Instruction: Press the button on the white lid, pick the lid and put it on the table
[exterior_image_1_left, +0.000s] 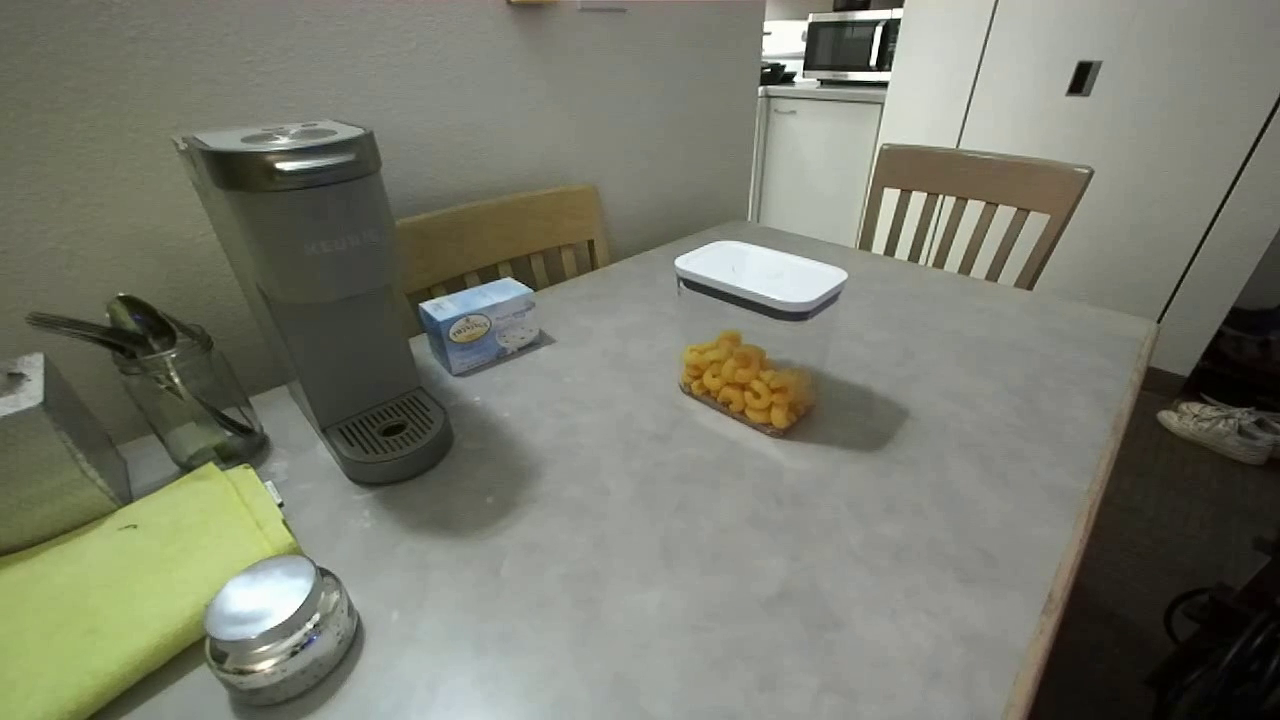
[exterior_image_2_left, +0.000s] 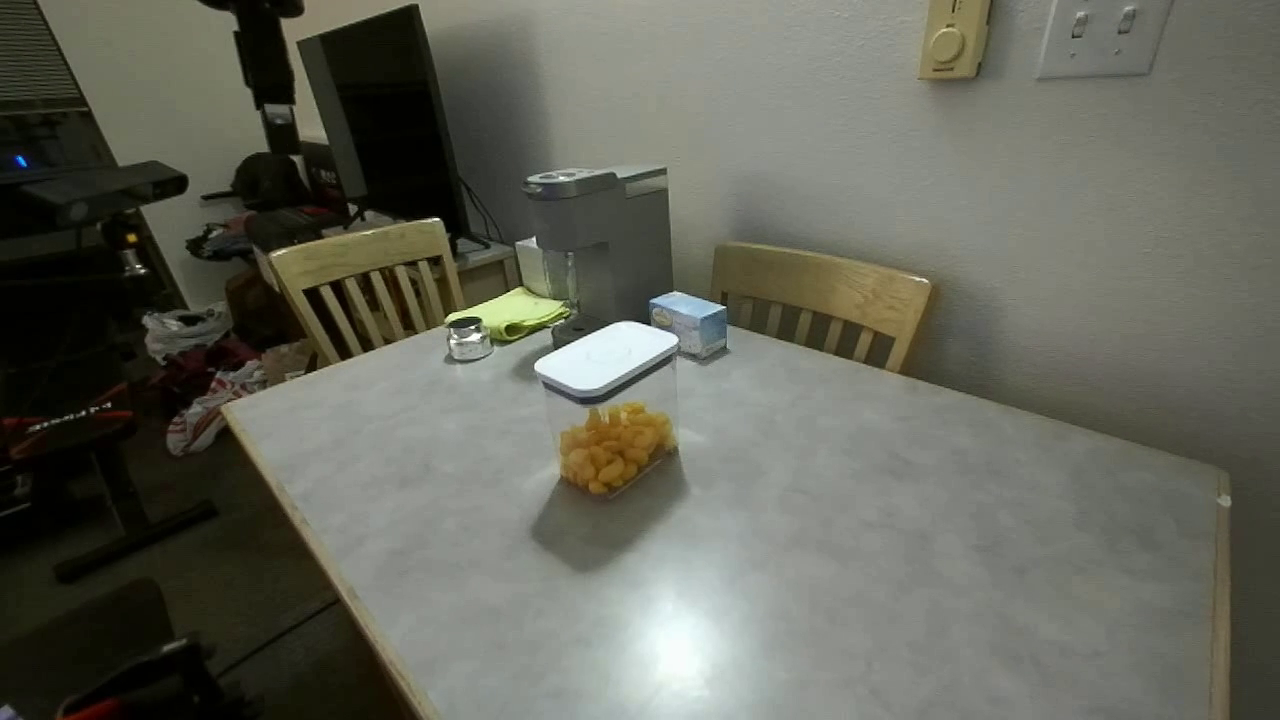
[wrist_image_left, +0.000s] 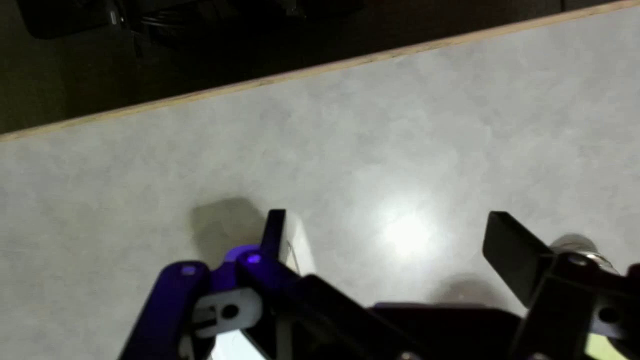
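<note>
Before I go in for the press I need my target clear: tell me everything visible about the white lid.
The white lid is a thin rounded rectangle, plastic by its look, with a dark grey band under its edge. It lies flat atop the clear container of yellow-orange curls, which stands on the table. Faint marks near the middle of its top suggest the button; whether up or pressed cannot be told. In both exterior views only the container touches it.

Lid (exterior_image_1_left: 760, 275) is smooth plastic. Table (exterior_image_1_left: 620, 570) shows soft sheen; edge (wrist_image_left: 375, 58) looks wood. Towel (exterior_image_1_left: 150, 560) is matt cloth, pot (exterior_image_1_left: 285, 635) shiny, metallic.
</note>
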